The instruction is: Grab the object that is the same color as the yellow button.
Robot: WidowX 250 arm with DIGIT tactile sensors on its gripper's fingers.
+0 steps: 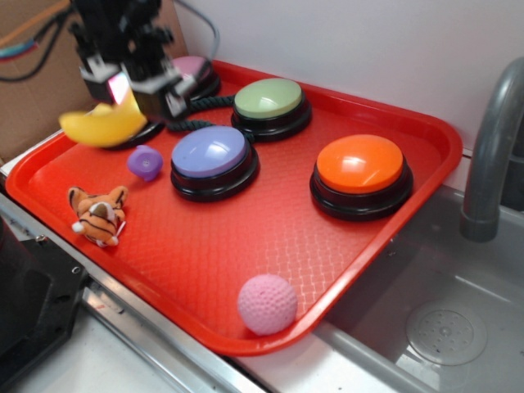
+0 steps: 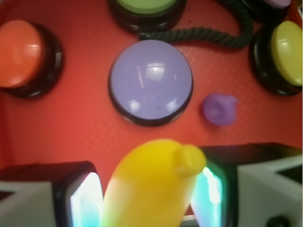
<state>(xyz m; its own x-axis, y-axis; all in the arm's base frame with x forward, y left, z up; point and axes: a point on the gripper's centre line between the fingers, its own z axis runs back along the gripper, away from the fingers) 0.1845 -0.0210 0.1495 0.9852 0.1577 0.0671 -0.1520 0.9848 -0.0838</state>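
Note:
The yellow toy banana (image 1: 102,124) (image 2: 151,187) hangs in the air over the back left corner of the red tray (image 1: 246,246), and my gripper (image 1: 124,92) (image 2: 149,191) is shut on it, one finger pad on each side. In the wrist view the yellow button (image 2: 289,47) sits at the right edge, pale yellow dome on a black base. In the exterior view the banana and gripper cover most of that button.
On the tray stand a purple button (image 1: 209,151), a green button (image 1: 268,98), an orange button (image 1: 360,164) and a pink one (image 1: 192,65). A small purple piece (image 1: 144,162), plush tiger (image 1: 98,214), pink ball (image 1: 267,304) and dark rope (image 2: 199,35) lie around. A sink faucet (image 1: 491,147) rises at right.

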